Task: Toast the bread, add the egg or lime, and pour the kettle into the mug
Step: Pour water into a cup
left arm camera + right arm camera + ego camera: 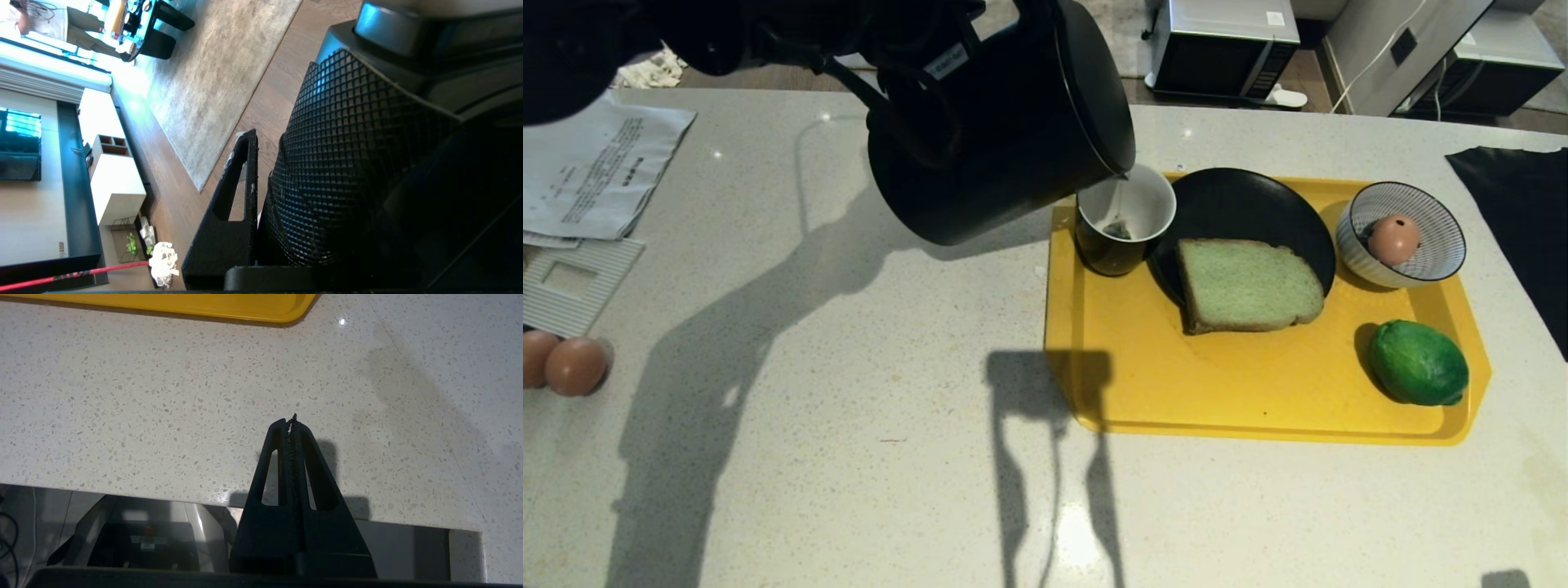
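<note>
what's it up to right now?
Pour step. The left end effector holds the black kettle by its handle, tipped with the spout over the mug at the back left corner of the yellow tray. The bread lies half on the black plate, an egg sits in the striped bowl, the lime on the tray. The right end effector is shut, parked over the counter's near edge.
</note>
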